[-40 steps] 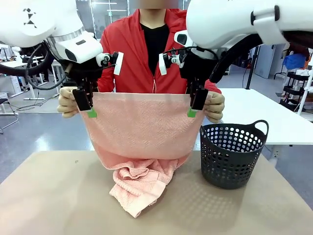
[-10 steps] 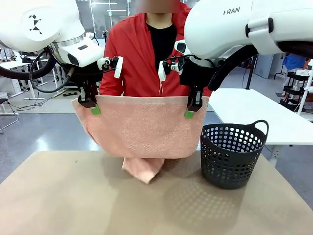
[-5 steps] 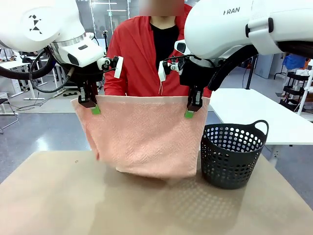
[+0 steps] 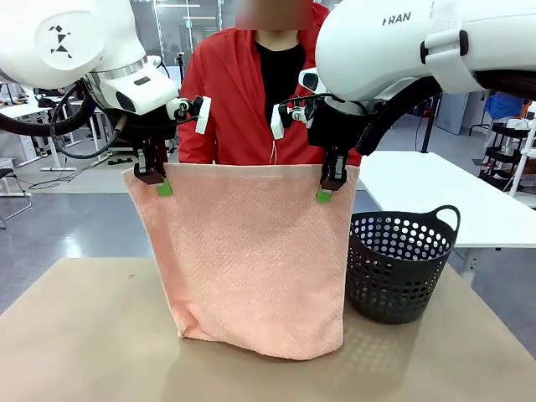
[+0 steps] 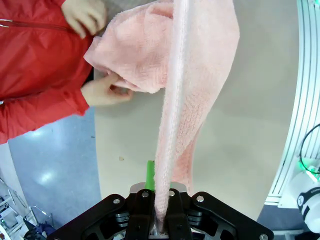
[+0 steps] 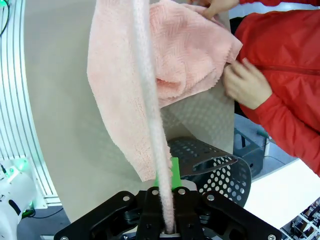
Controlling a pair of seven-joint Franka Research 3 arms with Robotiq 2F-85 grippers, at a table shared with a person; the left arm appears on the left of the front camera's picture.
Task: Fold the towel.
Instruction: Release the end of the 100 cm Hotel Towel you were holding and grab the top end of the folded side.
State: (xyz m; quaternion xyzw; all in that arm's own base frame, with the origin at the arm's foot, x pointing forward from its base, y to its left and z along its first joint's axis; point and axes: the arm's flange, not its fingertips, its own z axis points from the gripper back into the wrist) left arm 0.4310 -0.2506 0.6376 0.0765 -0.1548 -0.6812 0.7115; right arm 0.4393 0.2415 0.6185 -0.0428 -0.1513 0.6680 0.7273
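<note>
The salmon-pink towel (image 4: 251, 251) hangs spread in front of the person, its bottom edge just above the table. My left gripper (image 4: 159, 182) is shut on its top left corner and my right gripper (image 4: 327, 188) is shut on its top right corner. The left wrist view has the towel (image 5: 175, 100) pinched in my left gripper (image 5: 159, 200) and running down to the person's hands (image 5: 102, 90), which hold its far part. From my right gripper (image 6: 162, 200), the towel (image 6: 150, 75) likewise runs down to a hand (image 6: 245, 82) at its far part.
A dark perforated basket (image 4: 400, 264) stands on the tan table (image 4: 84, 335) just right of the towel, also seen as the basket (image 6: 215, 165) below my right gripper. The person in a red jacket (image 4: 226, 100) stands close behind the towel.
The towel's bunched lower part has dropped and unfurled, so it now hangs lower in front, with its far part still bunched in the person's hands. Both grippers have stayed in place, shut on the corners.
</note>
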